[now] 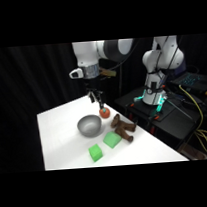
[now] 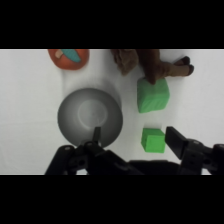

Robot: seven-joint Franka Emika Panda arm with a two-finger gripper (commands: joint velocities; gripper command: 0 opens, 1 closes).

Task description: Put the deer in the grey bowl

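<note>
White tabletop (image 1: 64, 139) fills the lower left of the side view, set against a dark backdrop, with a black stand of cables and lit equipment (image 1: 156, 100) beside it at the right. From above, the white arm (image 1: 100, 51) reaches over the table, and its gripper (image 1: 96, 97) hangs clear of the surface, above the far edge of the grey bowl (image 1: 89, 124). Seen from the wrist, the two fingers (image 2: 177, 140) stand spread wide apart and hold nothing. That bowl sits upright near the table's middle, round and shiny, with nothing inside it. Just to its right lies the deer (image 1: 123, 127), a dark brown plush sprawled on the table, outside the bowl and apart from it. One larger green block (image 1: 112, 140) rests against the front of the deer, touching it or nearly so; a smaller green block (image 1: 96, 152) sits nearer the front edge, apart from both. Behind the bowl, close to its rim, is a small red-orange round object (image 1: 104, 112).
</note>
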